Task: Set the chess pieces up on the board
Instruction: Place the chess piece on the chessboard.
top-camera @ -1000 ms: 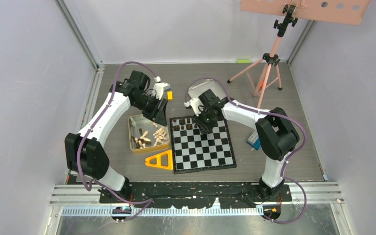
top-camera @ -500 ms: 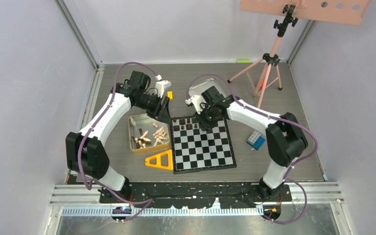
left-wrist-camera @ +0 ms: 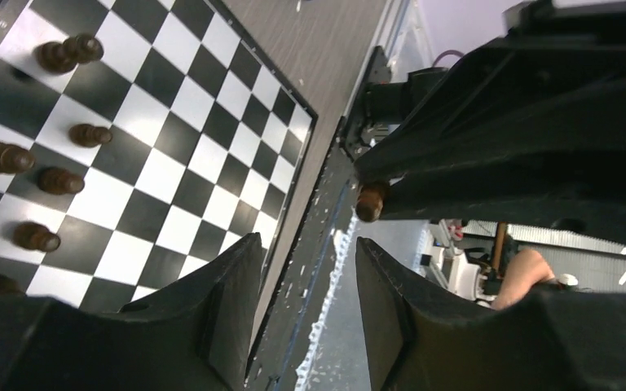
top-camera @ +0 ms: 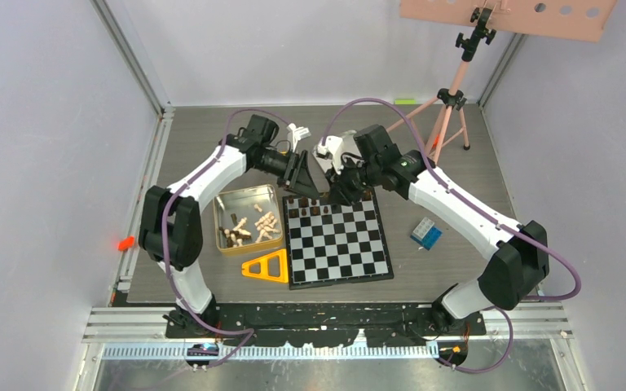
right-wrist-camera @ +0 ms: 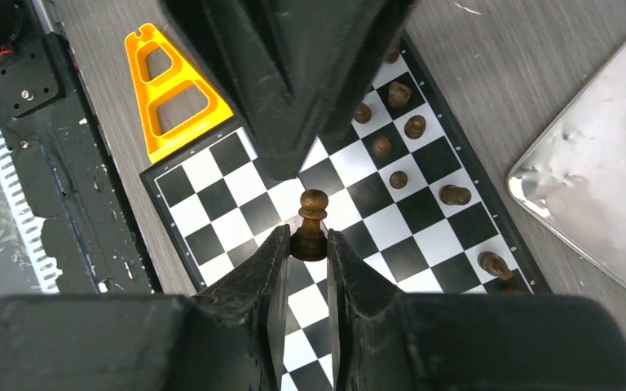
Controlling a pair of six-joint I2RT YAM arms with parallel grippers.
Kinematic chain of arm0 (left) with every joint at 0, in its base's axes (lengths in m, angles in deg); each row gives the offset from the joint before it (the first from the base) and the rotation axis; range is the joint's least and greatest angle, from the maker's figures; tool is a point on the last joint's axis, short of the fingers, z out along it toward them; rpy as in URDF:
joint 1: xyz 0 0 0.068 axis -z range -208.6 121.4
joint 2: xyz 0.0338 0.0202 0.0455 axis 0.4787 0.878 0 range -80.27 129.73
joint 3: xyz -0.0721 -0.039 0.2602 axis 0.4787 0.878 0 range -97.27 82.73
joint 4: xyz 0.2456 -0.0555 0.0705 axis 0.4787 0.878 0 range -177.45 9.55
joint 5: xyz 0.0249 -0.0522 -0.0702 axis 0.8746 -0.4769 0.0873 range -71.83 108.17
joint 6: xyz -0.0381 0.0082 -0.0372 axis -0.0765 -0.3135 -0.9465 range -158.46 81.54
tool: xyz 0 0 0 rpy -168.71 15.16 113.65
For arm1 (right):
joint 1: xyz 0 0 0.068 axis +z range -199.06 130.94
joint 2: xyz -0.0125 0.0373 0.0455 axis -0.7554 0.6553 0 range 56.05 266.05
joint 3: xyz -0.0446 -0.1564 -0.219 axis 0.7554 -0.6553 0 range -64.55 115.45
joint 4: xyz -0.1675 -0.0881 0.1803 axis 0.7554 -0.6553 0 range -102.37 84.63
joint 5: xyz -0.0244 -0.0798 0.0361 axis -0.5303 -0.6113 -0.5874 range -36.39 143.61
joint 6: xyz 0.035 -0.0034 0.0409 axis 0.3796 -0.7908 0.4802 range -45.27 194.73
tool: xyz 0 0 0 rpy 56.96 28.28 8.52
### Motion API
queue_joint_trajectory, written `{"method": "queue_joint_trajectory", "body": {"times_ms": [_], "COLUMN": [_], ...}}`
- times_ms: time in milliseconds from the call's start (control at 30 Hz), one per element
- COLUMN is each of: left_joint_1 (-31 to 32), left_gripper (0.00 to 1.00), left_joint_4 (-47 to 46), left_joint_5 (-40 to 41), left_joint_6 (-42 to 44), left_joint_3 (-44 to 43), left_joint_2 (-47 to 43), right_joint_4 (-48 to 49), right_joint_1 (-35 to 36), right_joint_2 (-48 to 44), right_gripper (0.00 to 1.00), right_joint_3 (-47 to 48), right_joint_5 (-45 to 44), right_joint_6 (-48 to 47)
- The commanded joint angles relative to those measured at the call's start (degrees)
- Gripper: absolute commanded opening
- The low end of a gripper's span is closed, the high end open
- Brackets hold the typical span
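Note:
The board (top-camera: pixel 342 244) lies at the table's centre with several dark brown chess pieces (top-camera: pixel 310 210) along its far rows, also visible in the left wrist view (left-wrist-camera: pixel 59 181). My right gripper (right-wrist-camera: pixel 308 242) is shut on the base of a dark brown pawn (right-wrist-camera: pixel 311 213), held above the board (right-wrist-camera: pixel 212 204). My left gripper (left-wrist-camera: pixel 306 252) is open with nothing between its fingers. It hangs over the board's far left corner (top-camera: pixel 306 186), facing the right gripper (top-camera: pixel 344 192) a short way apart. The held pawn (left-wrist-camera: pixel 371 200) shows just past the left fingertips.
A gold tin (top-camera: pixel 222 213) holding pale and dark pieces sits left of the board. A yellow triangle (top-camera: pixel 267 267) lies at the board's near left. A silver lid (right-wrist-camera: pixel 595 195) lies behind the board. Right of it are a blue block (top-camera: pixel 426 233) and a tripod (top-camera: pixel 448 106).
The left gripper swung right from over the tin to the board's far left corner. The right gripper closed on a dark pawn and lifted it off the far rows.

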Motion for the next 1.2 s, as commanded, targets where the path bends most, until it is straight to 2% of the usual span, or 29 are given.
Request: {"method": "queue_joint_trajectory", "body": {"times_ms": [0, 600, 900, 1167], "left_joint_1": [0.1, 2.1, 2.8, 2.8], "left_gripper": [0.49, 0.43, 0.30, 0.28], "left_joint_4": [-4.3, -6.5, -6.7, -6.8], "left_joint_5": [-6.8, -8.1, -9.1, -9.3], "left_joint_6": [-5.6, -9.7, -10.4, -10.6], "left_joint_3": [-4.8, -5.0, -4.6, -3.9], "left_joint_2": [1.1, 3.6, 3.9, 3.8], "right_joint_4": [-1.3, 0.0, 0.5, 1.1], "right_joint_1": [0.0, 0.0, 0.0, 0.0], "right_joint_2": [-0.7, -0.5, -0.5, -0.5], "right_gripper": [0.11, 0.11, 0.11, 0.11], "right_joint_3": [2.3, 2.2, 2.0, 1.7], "right_joint_5": [2.6, 1.7, 0.4, -0.9], "right_joint_6": [1.2, 2.7, 2.9, 3.4]}}
